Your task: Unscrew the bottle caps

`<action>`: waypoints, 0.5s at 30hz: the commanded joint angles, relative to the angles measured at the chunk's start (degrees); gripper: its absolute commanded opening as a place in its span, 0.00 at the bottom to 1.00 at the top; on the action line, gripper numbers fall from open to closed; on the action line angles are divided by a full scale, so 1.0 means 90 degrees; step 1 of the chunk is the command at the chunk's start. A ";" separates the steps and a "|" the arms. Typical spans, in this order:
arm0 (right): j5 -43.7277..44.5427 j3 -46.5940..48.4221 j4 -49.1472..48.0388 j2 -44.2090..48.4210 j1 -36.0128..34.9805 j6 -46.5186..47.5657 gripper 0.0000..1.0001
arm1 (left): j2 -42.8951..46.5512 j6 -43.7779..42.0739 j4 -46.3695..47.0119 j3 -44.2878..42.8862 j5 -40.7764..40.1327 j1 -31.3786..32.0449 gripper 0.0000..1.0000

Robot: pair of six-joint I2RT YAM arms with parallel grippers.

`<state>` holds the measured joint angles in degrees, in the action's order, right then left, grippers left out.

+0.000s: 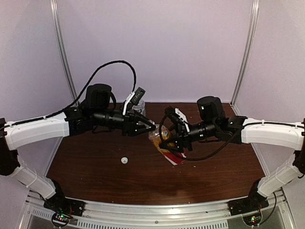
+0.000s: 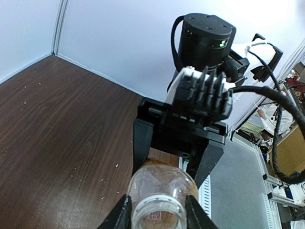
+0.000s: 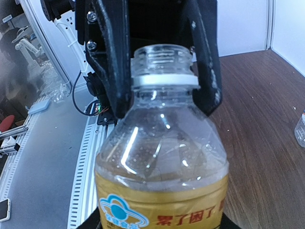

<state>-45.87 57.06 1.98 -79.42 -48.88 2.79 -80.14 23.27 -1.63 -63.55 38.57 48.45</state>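
My right gripper (image 1: 174, 142) is shut on the amber bottle (image 1: 166, 147) and holds it tilted above the table, neck toward the left arm. In the right wrist view the bottle (image 3: 159, 162) fills the frame; its threaded neck (image 3: 162, 59) is open, with no cap on it. My left gripper (image 1: 151, 127) is open, and its fingers (image 2: 123, 214) closely straddle the bare neck (image 2: 157, 210). One white cap (image 1: 124, 161) lies on the table in front of the left arm. The clear bottle (image 1: 138, 109) stands behind the left gripper; I cannot see its cap.
The brown table (image 1: 95, 167) is closed in by pale walls at the back and sides. The clear bottle's edge shows at the right of the right wrist view (image 3: 301, 130). A metal rail (image 1: 157, 210) runs along the near edge.
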 commanded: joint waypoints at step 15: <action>0.0885 0.0126 0.0217 0.0113 -0.0047 0.0051 1.00 | 0.0418 -0.0347 -0.0456 0.0020 -0.1425 -0.0114 0.00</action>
<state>-42.02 57.08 3.27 -79.42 -48.90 2.74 -79.24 22.00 -2.61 -63.55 32.91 48.38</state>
